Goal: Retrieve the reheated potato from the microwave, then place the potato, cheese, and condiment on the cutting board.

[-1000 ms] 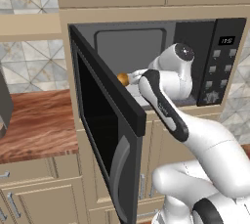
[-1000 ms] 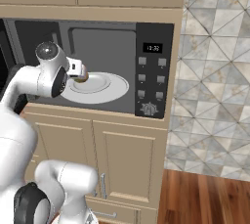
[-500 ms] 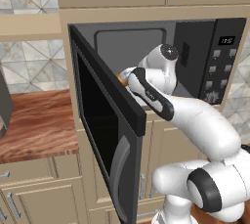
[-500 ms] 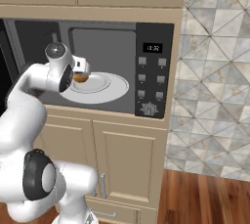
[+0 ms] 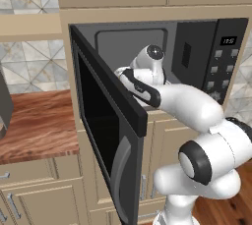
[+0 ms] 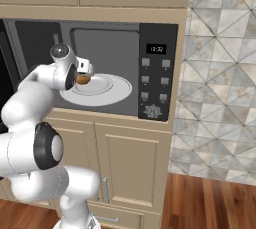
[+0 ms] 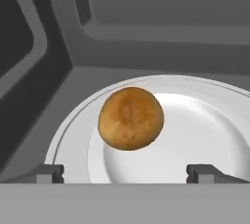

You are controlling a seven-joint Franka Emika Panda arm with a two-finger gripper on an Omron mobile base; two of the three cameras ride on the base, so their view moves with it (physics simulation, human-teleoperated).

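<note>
The potato [image 7: 131, 118], a golden-brown lump, lies on the left part of a white plate [image 7: 205, 140] inside the open microwave [image 6: 157, 78]. My gripper [image 7: 126, 173] is open, with one dark fingertip [image 7: 49, 173] low on either side of the potato and short of it, touching nothing. In the right base view the gripper [image 6: 81, 74] reaches in from the left over the plate [image 6: 107, 92], right at the potato [image 6: 84, 79]. From the left base view my arm goes into the microwave [image 5: 221, 57] past its door. The cheese, condiment and cutting board are out of view.
The microwave door [image 5: 108, 135] stands swung out to the left of my arm. A wooden counter [image 5: 39, 126] with a dark appliance [image 5: 4, 106] lies further left. Cabinets sit above and below; a tiled wall [image 6: 220, 73] is to the right.
My arm has folded and pushed the hand deeper into the microwave, closer to the potato. The jaws stayed open and the potato has not moved.
</note>
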